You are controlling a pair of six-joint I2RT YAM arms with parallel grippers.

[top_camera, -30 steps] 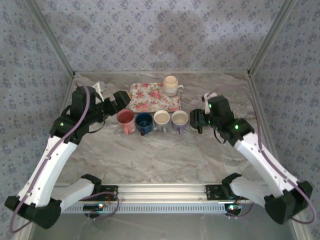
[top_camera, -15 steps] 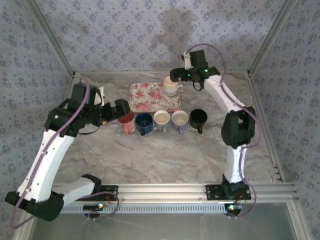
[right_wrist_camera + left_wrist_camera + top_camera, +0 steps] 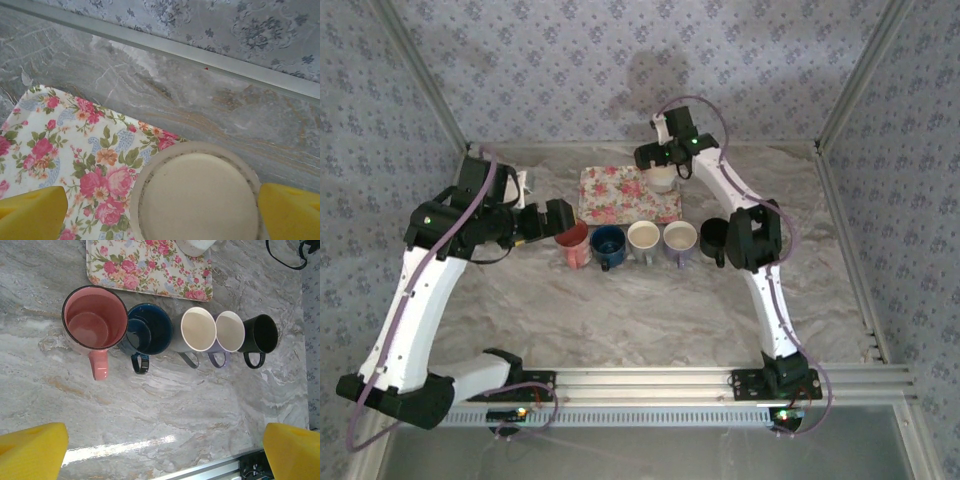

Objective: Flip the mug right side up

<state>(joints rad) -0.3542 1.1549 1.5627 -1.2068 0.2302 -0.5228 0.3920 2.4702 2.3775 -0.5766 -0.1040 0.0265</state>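
Right gripper (image 3: 160,214), jaws spread wide, hovers above the upside-down cream ceramic mug (image 3: 200,200) on the floral rectangular tray (image 3: 60,135), its base between the yellow fingertips (image 3: 30,215).

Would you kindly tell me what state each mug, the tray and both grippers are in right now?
cream mug: upside down, base up, at the tray's corner.
pink mug: upright, mouth up, empty.
blue mug: upright, mouth up.
grey mug: upright, mouth up.
lavender mug: upright, mouth up.
black mug: upright, mouth up.
floral tray: lying flat.
left gripper: open, holding nothing.
right gripper: open, over the cream mug.
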